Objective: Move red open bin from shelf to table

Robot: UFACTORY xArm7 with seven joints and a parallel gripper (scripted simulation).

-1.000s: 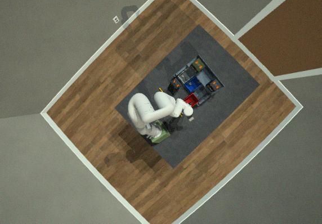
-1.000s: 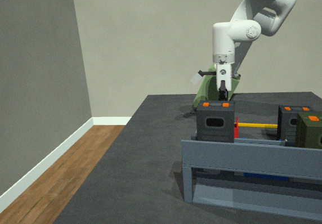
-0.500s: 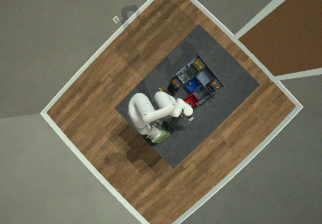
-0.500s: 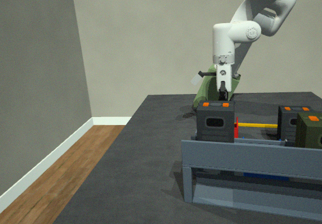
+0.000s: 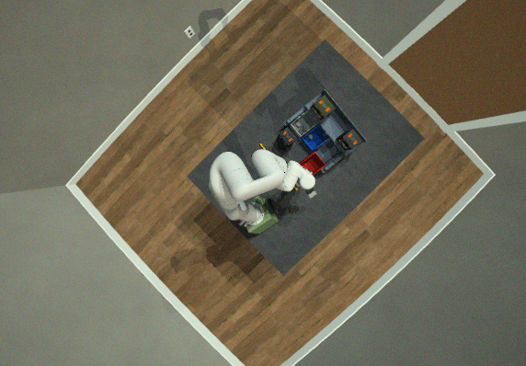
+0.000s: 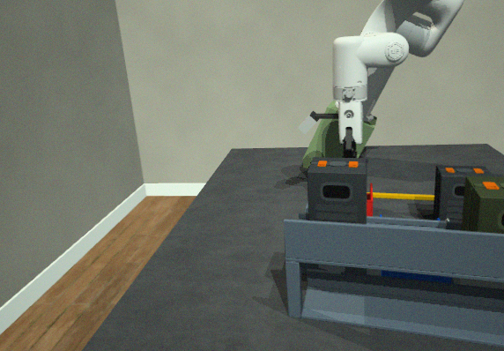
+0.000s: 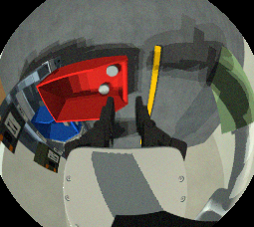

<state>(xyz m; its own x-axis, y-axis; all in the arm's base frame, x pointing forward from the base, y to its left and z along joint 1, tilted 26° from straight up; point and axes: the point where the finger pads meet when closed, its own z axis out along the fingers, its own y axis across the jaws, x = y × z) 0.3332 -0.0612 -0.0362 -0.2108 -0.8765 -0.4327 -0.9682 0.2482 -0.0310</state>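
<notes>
The red open bin (image 5: 313, 163) stands at the near end of the grey shelf (image 6: 392, 247). In the wrist view the red bin (image 7: 87, 87) holds two small grey round parts (image 7: 108, 79). In the side view only a red sliver of the bin (image 6: 370, 204) shows behind a dark box. My gripper (image 7: 125, 104) points down over the bin's near wall, with one finger inside the bin and one outside. The fingers are partly closed with a gap still showing beside the wall. The gripper also shows in the side view (image 6: 349, 147).
A blue bin (image 5: 314, 137) and a grey bin (image 5: 303, 121) sit on the shelf. Dark boxes with orange tabs (image 6: 337, 190) and an olive box (image 6: 485, 205) stand on the shelf top. A yellow rod (image 7: 152, 78) lies close by. The arm's green base (image 6: 330, 137) stands behind.
</notes>
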